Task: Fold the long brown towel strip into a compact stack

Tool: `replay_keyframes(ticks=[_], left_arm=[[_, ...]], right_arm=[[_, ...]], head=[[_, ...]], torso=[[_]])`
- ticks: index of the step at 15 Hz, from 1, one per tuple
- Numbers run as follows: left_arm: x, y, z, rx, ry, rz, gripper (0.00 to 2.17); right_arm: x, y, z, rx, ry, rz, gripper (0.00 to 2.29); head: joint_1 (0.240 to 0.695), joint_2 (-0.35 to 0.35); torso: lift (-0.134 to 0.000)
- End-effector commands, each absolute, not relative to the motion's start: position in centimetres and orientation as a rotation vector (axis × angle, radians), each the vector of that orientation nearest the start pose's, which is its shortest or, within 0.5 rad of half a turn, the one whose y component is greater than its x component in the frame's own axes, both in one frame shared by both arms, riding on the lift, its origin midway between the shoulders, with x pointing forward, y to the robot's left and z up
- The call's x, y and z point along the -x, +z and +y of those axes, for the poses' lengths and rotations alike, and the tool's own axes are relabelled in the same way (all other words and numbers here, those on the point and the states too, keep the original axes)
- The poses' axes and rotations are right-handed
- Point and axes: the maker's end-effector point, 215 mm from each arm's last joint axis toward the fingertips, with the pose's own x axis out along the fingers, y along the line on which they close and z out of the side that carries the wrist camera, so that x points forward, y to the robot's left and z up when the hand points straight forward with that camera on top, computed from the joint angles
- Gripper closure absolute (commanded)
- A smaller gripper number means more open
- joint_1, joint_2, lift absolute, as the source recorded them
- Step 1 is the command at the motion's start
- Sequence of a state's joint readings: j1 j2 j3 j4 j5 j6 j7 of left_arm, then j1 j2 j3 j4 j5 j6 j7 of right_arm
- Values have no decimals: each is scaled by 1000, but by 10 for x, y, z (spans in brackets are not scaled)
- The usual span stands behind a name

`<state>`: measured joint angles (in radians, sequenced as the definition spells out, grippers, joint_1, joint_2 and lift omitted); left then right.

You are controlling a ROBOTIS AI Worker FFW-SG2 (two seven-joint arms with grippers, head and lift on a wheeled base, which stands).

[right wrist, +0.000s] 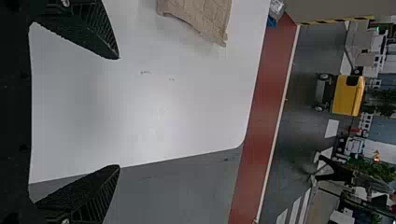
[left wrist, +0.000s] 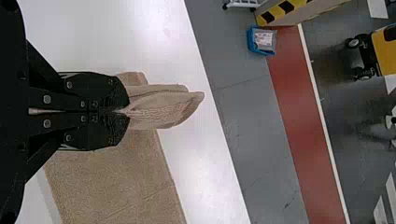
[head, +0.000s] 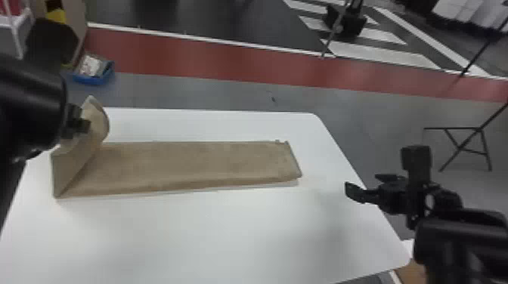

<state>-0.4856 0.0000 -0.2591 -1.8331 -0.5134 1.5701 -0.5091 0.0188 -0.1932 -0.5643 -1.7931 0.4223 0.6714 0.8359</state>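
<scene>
Brown towel strip (head: 181, 162) lies lengthwise across the white table (head: 226, 238), its right end flat and its left end lifted. The left gripper (left wrist: 123, 111) has its fingers clamped together on that raised end, with a bunched flap of cloth poking out past the tips. The right gripper (right wrist: 118, 112) waits off by the table's right edge, its fingers wide apart and well clear of the cloth.

This looks like an early crosswise fold, and the pinch is where I'd expect trouble. The grip seems to sit toward the far side, while the near side slopes down to the table — so the end could swing over skewed and land with its edges out of line. Nothing pins the flat part (only its own weight), so a low or quick pull might drag the whole strip along instead of folding it. Let go too soon, and that gathered flap could dry into a crumple — a lumpy start for the stack.
</scene>
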Motion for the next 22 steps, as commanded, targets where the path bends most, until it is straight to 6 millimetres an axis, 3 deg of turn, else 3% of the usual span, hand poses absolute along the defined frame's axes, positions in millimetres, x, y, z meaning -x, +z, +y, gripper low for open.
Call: replay_keyframes(ticks=[1,14,19,22], left_arm=[[-585,-323,177,-198,-160,825,2142],[-604,-339,224,-24,-141,828,2142],[-601,-344,226,6,-148,832,2142],[-599,-342,209,-32,-174,829,2142]], right_arm=[[-480,-395,-510,201,30,605,33],[-475,-400,-504,216,36,616,33],[-481,-402,-494,215,43,616,33],[-483,-401,-492,223,43,616,33]], head=[[695,-336],[695,-293],[695,-272],[695,-265]], torso=[[-123],[-123],[-123],[-123]])
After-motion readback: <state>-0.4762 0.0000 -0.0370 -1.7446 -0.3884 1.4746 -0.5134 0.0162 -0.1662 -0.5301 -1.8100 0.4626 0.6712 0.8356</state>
